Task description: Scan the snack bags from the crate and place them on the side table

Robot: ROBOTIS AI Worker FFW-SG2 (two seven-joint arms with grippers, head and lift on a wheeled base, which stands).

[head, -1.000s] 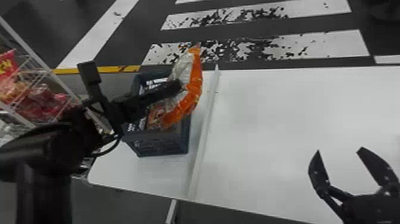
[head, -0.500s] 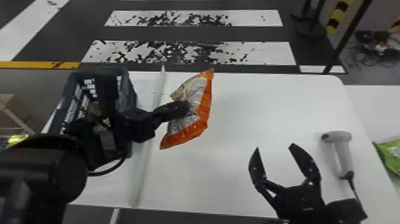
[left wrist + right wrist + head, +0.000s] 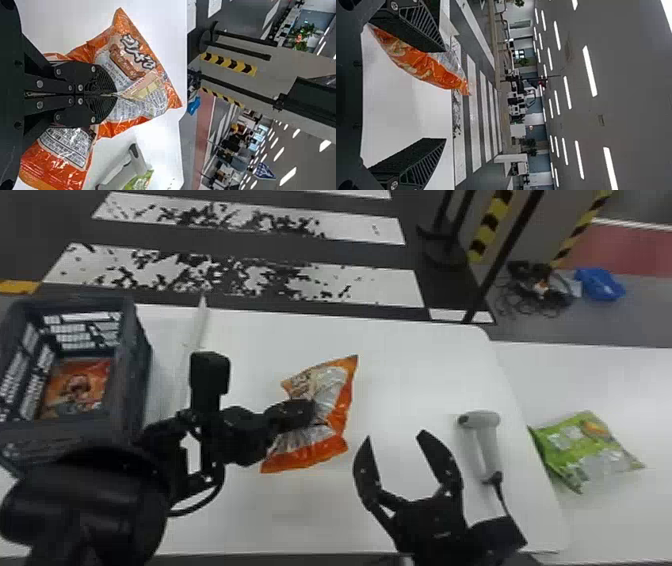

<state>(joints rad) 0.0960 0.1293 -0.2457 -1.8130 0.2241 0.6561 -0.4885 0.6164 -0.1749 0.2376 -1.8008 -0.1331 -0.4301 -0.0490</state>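
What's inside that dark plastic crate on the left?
An orange snack bag lies at the bottom of the crate. The crate's near wall hides part of the inside, so whether anything else lies there can't be told.

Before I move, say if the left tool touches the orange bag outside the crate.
Touching: the left wrist view shows the left tool pinching the orange bag.
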